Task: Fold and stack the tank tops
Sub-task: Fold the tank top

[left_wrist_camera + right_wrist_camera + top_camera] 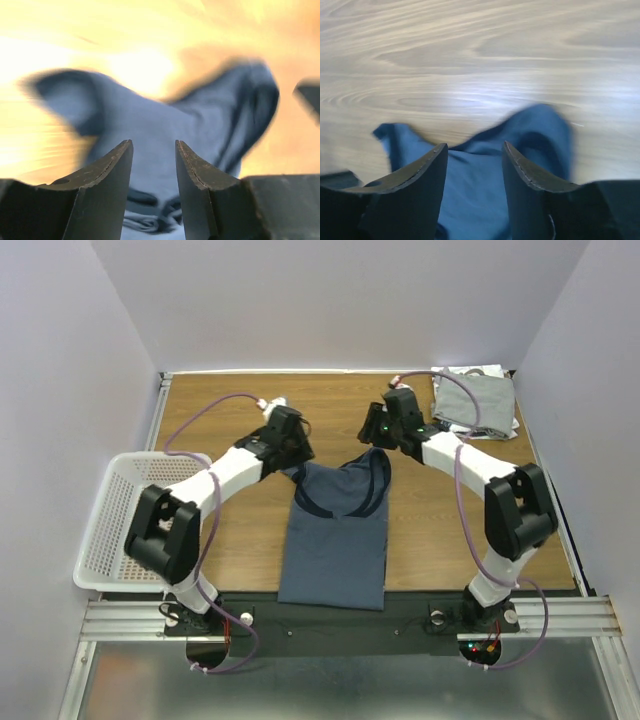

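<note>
**Blue tank top**: slate-blue with navy trim. It lies flat on the table, centred between the two arms. The hem is at the near edge and the straps point to the far side. The right strap is rumpled and stands up a little off the wood.

**Left gripper**: it sits over the top's left shoulder. The jaws are apart with nothing between them, and blue cloth shows through the gap below. The wrist view is blurred.

**Right gripper**: it sits over the right strap. The jaws are apart and hold nothing. Blue cloth lies under and beyond the fingertips, with bare wood further out.

**Grey tank top**: folded, in the far right corner of the table. It rests on a white garment whose edges show around it. It is well apart from the blue top.

**Basket**: white mesh, at the table's left edge beside the left arm. It looks empty.
</note>
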Controlling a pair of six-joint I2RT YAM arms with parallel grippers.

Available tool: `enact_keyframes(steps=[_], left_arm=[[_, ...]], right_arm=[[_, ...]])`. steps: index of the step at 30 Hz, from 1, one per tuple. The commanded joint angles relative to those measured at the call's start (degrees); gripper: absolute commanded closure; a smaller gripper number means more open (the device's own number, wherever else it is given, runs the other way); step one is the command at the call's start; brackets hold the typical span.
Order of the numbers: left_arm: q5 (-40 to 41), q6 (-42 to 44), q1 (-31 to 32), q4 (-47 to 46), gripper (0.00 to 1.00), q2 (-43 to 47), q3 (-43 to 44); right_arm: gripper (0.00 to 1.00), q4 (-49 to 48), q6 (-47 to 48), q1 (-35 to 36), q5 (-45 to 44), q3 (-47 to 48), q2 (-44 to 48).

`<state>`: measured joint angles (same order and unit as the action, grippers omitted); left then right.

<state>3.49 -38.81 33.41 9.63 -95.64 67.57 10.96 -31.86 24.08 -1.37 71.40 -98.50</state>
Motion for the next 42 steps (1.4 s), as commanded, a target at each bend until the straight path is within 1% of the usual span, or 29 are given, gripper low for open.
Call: enact_keyframes(steps=[1, 3, 4, 5, 6, 8, 10, 13, 17, 20, 26, 34, 37, 38, 41, 42], left_arm=[[8.3, -5.4, -6.3, 2.8, 0.5, 6.7, -3.8], [7.2, -6.0, -8.8, 3.0, 0.5, 7.4, -5.2], [5.4, -5.7, -10.6, 1.5, 0.5, 7.0, -5.8], [4.9, -5.6, -10.6, 1.3, 0.5, 6.3, -5.9], [4.3, -5.2, -12.5, 1.1, 0.5, 5.4, -5.2], [1.3, -4.9, -15.1, 1.5, 0.5, 1.5, -3.2], [-5.9, -5.3, -16.4, 0.8, 0.5, -0.3, -2.7], [-8.7, -8.5, -16.5, -0.4, 0.48, -1.1, -3.5], [-12.3, -14.4, -16.8, -3.6, 0.43, -1.5, -5.6], [-15.3, -18.5, -16.8, -6.0, 0.43, -2.5, -6.0], [-14.4, -22.8, -16.9, -5.5, 0.41, -4.7, -5.2], [-13.0, -23.7, -16.9, -4.7, 0.43, -10.6, -0.6], [-12.2, -23.9, -16.9, -4.8, 0.46, -11.7, 0.3], [-11.7, -23.8, -17.0, -4.8, 0.49, -12.4, 0.6], [-10.5, -22.9, -17.0, -4.5, 0.53, -12.9, 2.2], [-10.1, -22.6, -16.9, -4.5, 0.57, -13.3, 3.0]], right_arm=[[0.49, -2.5, 2.6, 6.7, 4.1, 7.0, -5.2], [0.5, -2.5, 4.1, 8.8, 6.0, 10.0, -9.9], [0.51, -2.5, 5.0, 10.4, 6.6, 13.5, -13.4], [0.51, -2.5, 5.3, 11.1, 7.2, 15.0, -13.4], [0.52, -2.5, 5.5, 11.7, 7.7, 16.2, -16.2], [0.51, -2.3, 5.0, 12.7, 8.0, 19.0, -18.7], [0.5, -2.3, 4.9, 13.2, 8.2, 19.5, -19.3], [0.49, -2.3, 5.3, 14.2, 7.1, 19.0, -18.8], [0.5, -2.4, 5.8, 15.0, 5.9, 17.3, -18.2], [0.51, -2.4, 5.7, 15.7, 4.4, 15.4, -16.8], [0.54, -2.6, 4.6, 15.9, 3.2, 10.4, -13.9], [0.55, -2.8, 4.0, 16.2, 3.4, 5.0, -9.9], [0.56, -2.8, 3.7, 16.2, 3.6, 3.2, -9.2], [0.56, -2.8, 3.6, 16.1, 3.7, 2.8, -8.7], [0.57, -2.9, 3.5, 16.2, 3.8, 1.0, -8.5], [0.58, -2.9, 3.3, 16.3, 3.7, -0.1, -8.3]])
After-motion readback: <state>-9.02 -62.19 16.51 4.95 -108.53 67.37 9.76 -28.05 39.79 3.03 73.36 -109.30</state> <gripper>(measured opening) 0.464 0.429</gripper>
